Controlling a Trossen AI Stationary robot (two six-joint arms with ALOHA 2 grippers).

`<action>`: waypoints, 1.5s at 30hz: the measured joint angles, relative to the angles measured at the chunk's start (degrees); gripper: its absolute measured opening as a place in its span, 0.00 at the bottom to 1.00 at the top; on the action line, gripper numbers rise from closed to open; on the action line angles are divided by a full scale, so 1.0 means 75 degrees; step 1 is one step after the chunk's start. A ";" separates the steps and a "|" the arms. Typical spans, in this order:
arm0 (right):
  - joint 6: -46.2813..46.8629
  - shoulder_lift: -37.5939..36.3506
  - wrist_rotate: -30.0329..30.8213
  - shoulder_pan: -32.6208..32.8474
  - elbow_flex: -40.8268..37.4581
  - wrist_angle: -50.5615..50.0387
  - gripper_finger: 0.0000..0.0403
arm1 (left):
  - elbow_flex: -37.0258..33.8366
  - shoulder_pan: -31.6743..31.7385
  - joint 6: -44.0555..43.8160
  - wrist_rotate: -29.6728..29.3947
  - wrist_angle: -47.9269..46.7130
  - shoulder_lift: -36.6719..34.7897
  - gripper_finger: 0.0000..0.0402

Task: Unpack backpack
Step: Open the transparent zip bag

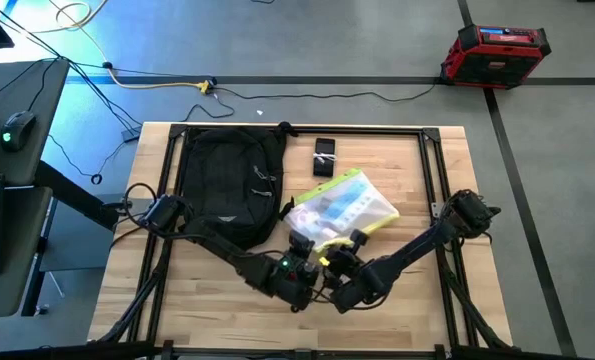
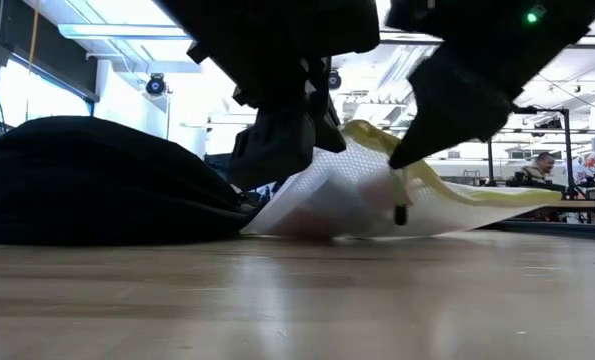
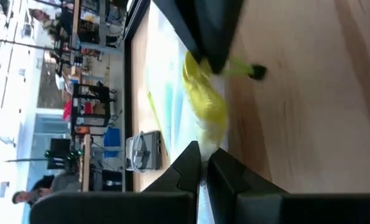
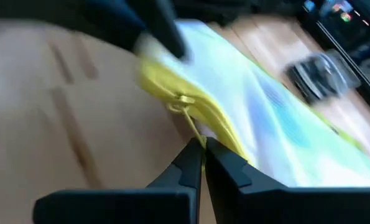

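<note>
The backpack (image 1: 229, 185) lies beside the yellow-edged pouch (image 1: 342, 207), whose near edge the left pincer (image 1: 299, 268) clamps and whose zipper pull the right pincer (image 1: 339, 262) clamps.

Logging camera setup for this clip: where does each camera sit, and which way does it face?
High: overhead, straight down; both arms, backpack, yellow-edged pouch.
Low: table height, level across; both grippers drop in at the pouch.
Left wrist: on the left arm, along left gripper, shut on the pouch edge.
Right wrist: on the right arm; right gripper shut on the zipper pull.
Shared: all show the pouch.
</note>
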 joint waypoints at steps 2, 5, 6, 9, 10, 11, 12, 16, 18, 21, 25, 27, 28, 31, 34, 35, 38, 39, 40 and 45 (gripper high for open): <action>0.0461 0.0000 -0.0019 0.0053 0.0000 -0.0514 0.00 | 0.0000 -0.0048 0.0059 -0.0132 -0.0006 0.0000 0.00; 0.1152 0.0000 -0.0075 0.0176 -0.0003 -0.1330 0.00 | 0.0000 -0.0103 0.0176 -0.0370 -0.0068 0.0000 0.00; 0.1432 0.0000 -0.0064 0.0219 -0.0003 -0.1586 0.00 | 0.0000 -0.0110 0.0177 -0.0400 -0.0095 0.0000 0.00; 0.2016 0.0003 -0.0095 0.0364 -0.0011 -0.2268 0.00 | 0.0000 -0.0110 0.0180 -0.0396 -0.0193 0.0000 0.00; 0.2152 0.0003 -0.0128 0.0407 -0.0023 -0.2463 0.00 | 0.0000 -0.0110 0.0180 -0.0396 -0.0283 0.0000 0.00; 0.2233 0.0006 -0.0162 0.0452 -0.0025 -0.2599 0.00 | 0.0000 -0.0115 0.0175 -0.0396 -0.0343 0.0000 0.00; 0.2323 0.0009 -0.0183 0.0492 -0.0026 -0.2698 0.00 | 0.0000 -0.0115 0.0152 -0.0396 -0.0397 0.0000 0.00; 0.2553 0.0009 -0.0184 0.0574 -0.0029 -0.2935 0.00 | 0.0000 -0.0115 0.0029 -0.0399 -0.0490 0.0000 0.00; 0.2557 0.0009 -0.0190 0.0605 -0.0029 -0.3118 0.00 | 0.0000 -0.0115 0.0033 -0.0400 -0.0493 0.0000 0.00; 0.2701 0.0009 -0.0230 0.0608 -0.0044 -0.3374 0.00 | 0.0000 -0.0115 0.0032 -0.0419 -0.0490 0.0000 0.00; 0.2754 0.0009 -0.0304 0.0614 -0.0044 -0.3334 0.00 | 0.0000 -0.0124 -0.0006 -0.0382 -0.0513 0.0000 0.00; 0.2715 0.0009 -0.0302 0.0614 -0.0044 -0.3213 0.00 | 0.0000 -0.0130 -0.0017 -0.0329 -0.0516 0.0000 0.00; 0.2705 0.0009 -0.0303 0.0614 -0.0044 -0.3171 0.00 | -0.0003 -0.0128 -0.0018 -0.0327 -0.0519 0.0000 0.00; 0.2699 0.0009 -0.0323 0.0622 -0.0044 -0.3102 0.00 | -0.0003 -0.0127 -0.0037 -0.0386 -0.0555 0.0000 0.00; 0.2567 0.0009 -0.0424 0.0655 -0.0044 -0.2997 0.00 | -0.0003 -0.0127 -0.0253 -0.0683 -0.0940 0.0000 0.00; 0.2475 0.0009 -0.0437 0.0681 -0.0044 -0.2906 0.00 | -0.0003 -0.0125 -0.0403 -0.0786 -0.1165 0.0000 0.00; 0.2131 0.0009 -0.0433 0.0796 -0.0044 -0.2498 0.00 | -0.0003 -0.0072 -0.1013 -0.0885 -0.2009 0.0000 0.00; 0.2048 0.0009 -0.0435 0.0826 -0.0044 -0.2408 0.00 | -0.0003 -0.0036 -0.1284 -0.0880 -0.2308 0.0000 0.00; 0.1952 0.0009 -0.0435 0.0849 -0.0044 -0.2349 0.00 | -0.0003 0.0003 -0.1538 -0.0866 -0.2588 0.0000 0.00; 0.1816 0.0009 -0.0440 0.0855 -0.0044 -0.2427 0.00 | -0.0003 0.0241 -0.2369 -0.0148 -0.3285 0.0000 0.00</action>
